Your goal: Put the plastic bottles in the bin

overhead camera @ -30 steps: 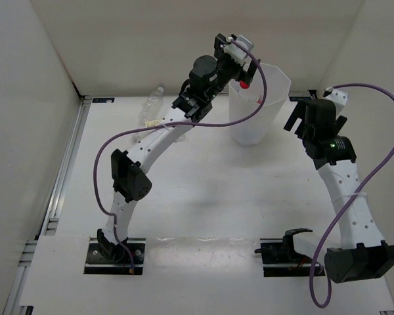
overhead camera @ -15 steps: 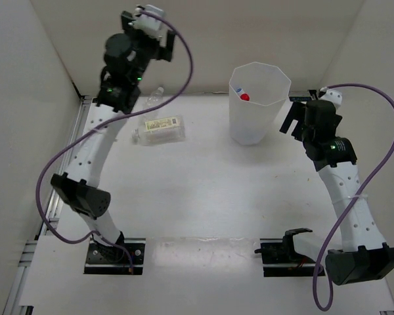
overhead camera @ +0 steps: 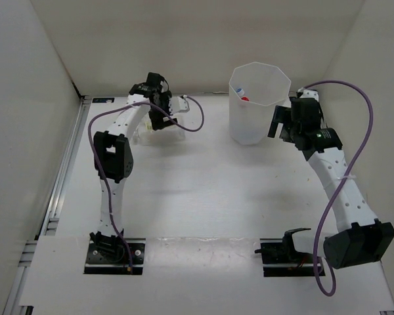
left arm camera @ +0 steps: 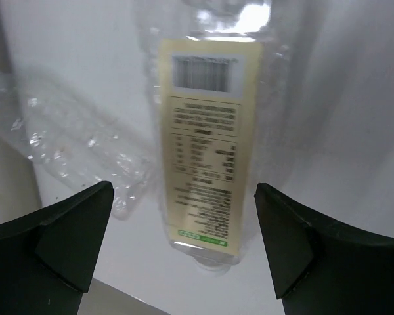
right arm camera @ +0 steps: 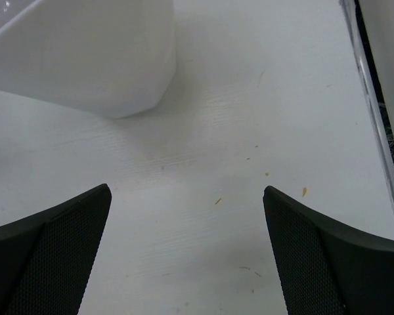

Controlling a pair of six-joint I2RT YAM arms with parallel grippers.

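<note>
The yellowish-labelled bottle (left arm camera: 207, 151) lies on the table, its cap end toward the camera, centred between the fingers of my open left gripper (left arm camera: 184, 236), which hovers just above it without touching. An unlabelled clear bottle (left arm camera: 72, 151) lies to its left. In the top view the left gripper (overhead camera: 159, 121) is at the back left, covering part of the yellowish bottle (overhead camera: 142, 136). The bin (overhead camera: 276, 84) stands at the back right, with a red cap (overhead camera: 244, 98) and a blue-labelled bottle (overhead camera: 239, 87) inside. My right gripper (overhead camera: 276, 122) is open and empty beside the bin's right side.
The bin's base (right arm camera: 85, 59) fills the upper left of the right wrist view. A metal rail (right arm camera: 374, 98) runs along the table's right edge. White walls enclose the table at the back and sides. A rail (overhead camera: 65, 164) also borders the left edge.
My left arm swung from over the bin to the back left and came down over the yellowish bottle. The red-capped bottle now lies in the bin. My right gripper moved closer to the bin.
</note>
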